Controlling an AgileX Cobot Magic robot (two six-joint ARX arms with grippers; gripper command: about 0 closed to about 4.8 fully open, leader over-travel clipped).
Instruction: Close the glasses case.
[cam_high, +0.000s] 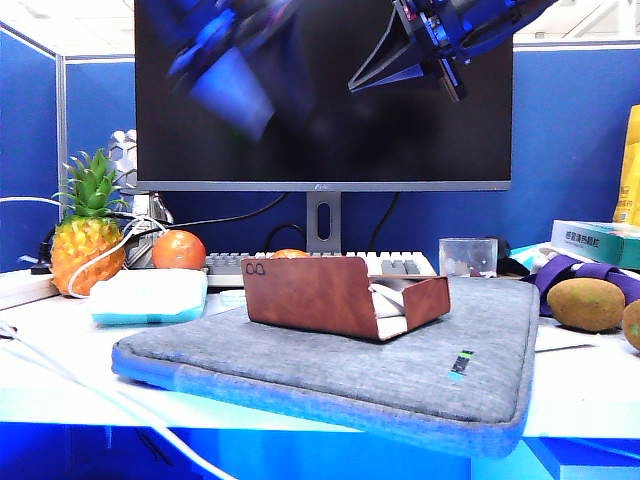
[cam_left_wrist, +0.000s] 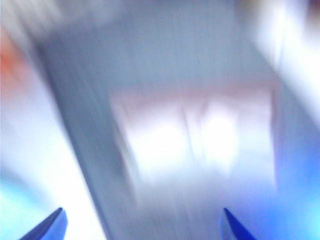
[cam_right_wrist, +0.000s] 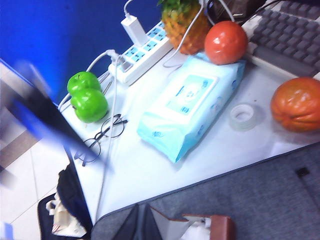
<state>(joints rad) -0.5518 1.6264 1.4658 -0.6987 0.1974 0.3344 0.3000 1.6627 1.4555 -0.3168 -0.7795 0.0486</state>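
Reddish-brown leather-look covers the glasses case (cam_high: 345, 296), which sits open in the middle of the grey fabric sleeve (cam_high: 330, 365) on the tabletop (cam_high: 50, 325), its flap standing upright on the near side and the pale lining showing behind it.

Working from the left: your left pincer (cam_high: 228, 85) is a blue blur high above the case, in front of the dark monitor (cam_high: 320, 130). In its wrist view the two fingertips (cam_left_wrist: 50, 227) stand far apart with nothing between them, so it reads as wide open and empty, looking down on the pale interior. Bring it down slowly, set one finger against the outer face of the flap near its top edge, and push the flap over the tray until it lies flat; a push at the centre should keep the case from sliding on the fabric.

Your right pincer (cam_high: 400, 60) hangs high on the right, tips drawn together to a point, holding nothing. Keep it clear, or use it to steady the case's far end.

Writing: a small glasses logo (cam_high: 256, 269) marks the flap's corner. The wet-wipe pack (cam_right_wrist: 192, 110) carries print too blurred to read.
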